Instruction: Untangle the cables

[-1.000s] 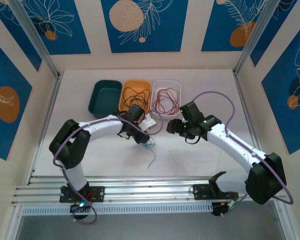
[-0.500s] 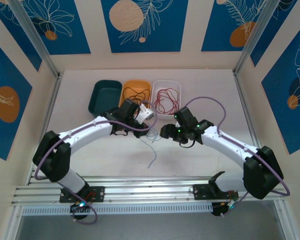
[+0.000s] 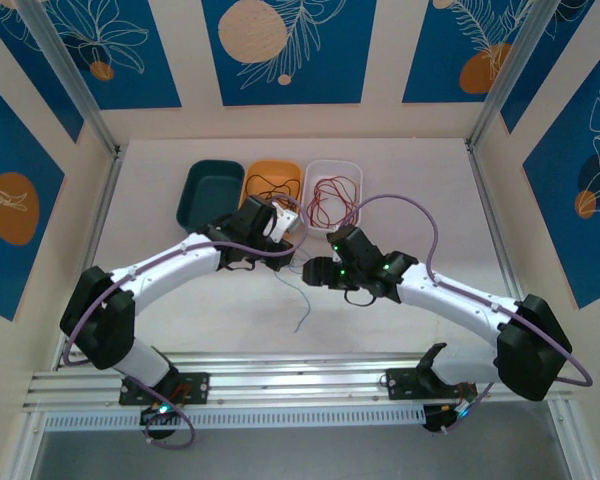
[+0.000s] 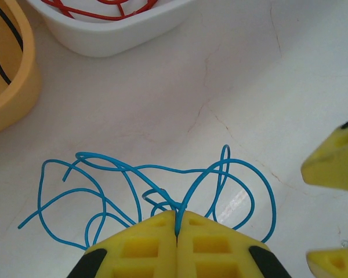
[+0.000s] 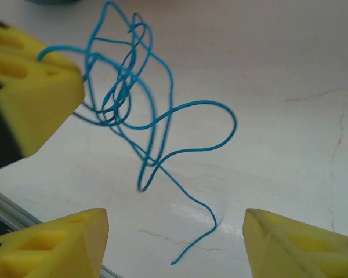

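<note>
Holding the blue cable (image 4: 127, 168) pinched tight in the left fingers (image 4: 145, 243), loops just ahead over the table (image 4: 249, 87). Right fingers (image 5: 64, 243) spread wide, cable's tail between. Farther beyond the left fingers: red cable (image 4: 104, 8) in white tray (image 4: 122, 35), black cable (image 4: 3, 52) in orange tray (image 4: 14, 92).

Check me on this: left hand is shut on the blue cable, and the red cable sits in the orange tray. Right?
Wrong tray. The red cable sits in the white tray, not the orange tray, as the left wrist view shows. The left hand is shut on the blue cable.
</note>
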Tool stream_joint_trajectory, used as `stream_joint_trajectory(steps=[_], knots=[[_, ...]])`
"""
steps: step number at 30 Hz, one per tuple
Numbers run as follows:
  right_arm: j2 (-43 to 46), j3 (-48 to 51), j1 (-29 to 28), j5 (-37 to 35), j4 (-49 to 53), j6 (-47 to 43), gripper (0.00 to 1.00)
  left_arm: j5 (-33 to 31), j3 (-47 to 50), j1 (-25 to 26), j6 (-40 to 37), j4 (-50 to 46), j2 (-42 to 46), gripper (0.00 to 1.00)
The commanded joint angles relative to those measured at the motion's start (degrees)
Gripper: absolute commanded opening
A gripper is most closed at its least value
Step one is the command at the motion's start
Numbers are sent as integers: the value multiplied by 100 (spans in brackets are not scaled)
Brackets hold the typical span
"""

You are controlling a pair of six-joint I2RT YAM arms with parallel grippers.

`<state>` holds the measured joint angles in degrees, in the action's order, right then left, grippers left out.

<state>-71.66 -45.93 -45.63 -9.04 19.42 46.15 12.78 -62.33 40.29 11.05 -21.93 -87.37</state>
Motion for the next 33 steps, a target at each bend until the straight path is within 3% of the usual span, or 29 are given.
stream_joint_trajectory(steps=[1, 12, 17, 27, 33], knots=[[8, 28, -171, -322, -92, -140, 61, -73, -140, 0, 177, -50, 53, 0], [-981, -540, -348, -305, -386, -272, 45, -22, -35, -11, 231, -5, 104, 0], [-1221, -687, -351, -462, -315, -215, 32, -34, 13, -4, 245, 1, 104, 0], [-906, -567, -296, -689, 230, -90, 6, -259, 2, -41, 262, -43, 58, 0], [-555, -470, -224, -479, 416, -62, 4, -673, 19, -50, 293, -123, 11, 0]])
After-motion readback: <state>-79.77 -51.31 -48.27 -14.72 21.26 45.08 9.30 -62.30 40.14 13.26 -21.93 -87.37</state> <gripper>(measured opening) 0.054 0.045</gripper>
